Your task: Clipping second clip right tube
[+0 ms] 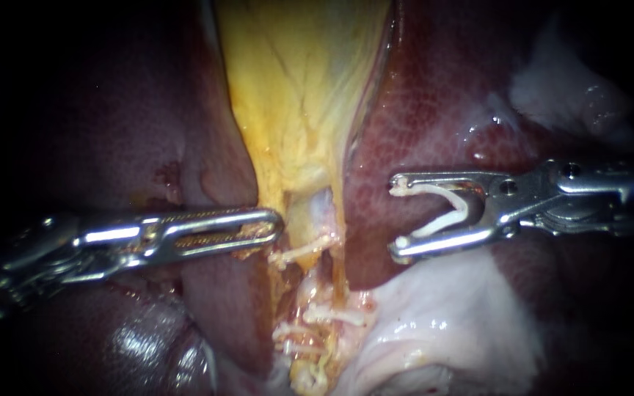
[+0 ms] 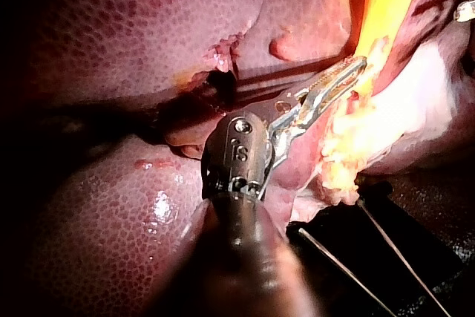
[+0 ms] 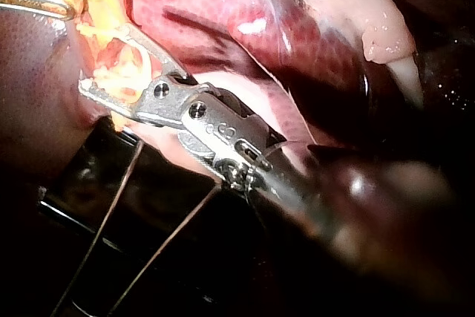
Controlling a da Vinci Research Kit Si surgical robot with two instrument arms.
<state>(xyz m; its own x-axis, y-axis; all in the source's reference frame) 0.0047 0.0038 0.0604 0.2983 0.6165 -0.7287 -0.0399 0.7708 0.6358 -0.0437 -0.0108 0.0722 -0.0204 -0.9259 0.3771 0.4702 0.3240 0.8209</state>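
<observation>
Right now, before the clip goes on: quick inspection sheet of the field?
Surface: liver, wet; dark base beneath.
Job's things: loaded clip, open, short of the tubes; placed clips across them, below the yellow tissue.
Clutter: nothing seen.
Instruments: right instrument, jaws wide, holding the loaded clip between them; left instrument, tip against the yellow tissue.
Cables: two thin wires over the base.
Surroundings: dark, nothing seen.

Black surface (image 2: 438, 220) under the liver (image 2: 111, 35), two thin wires (image 2: 341, 268) across it.
</observation>
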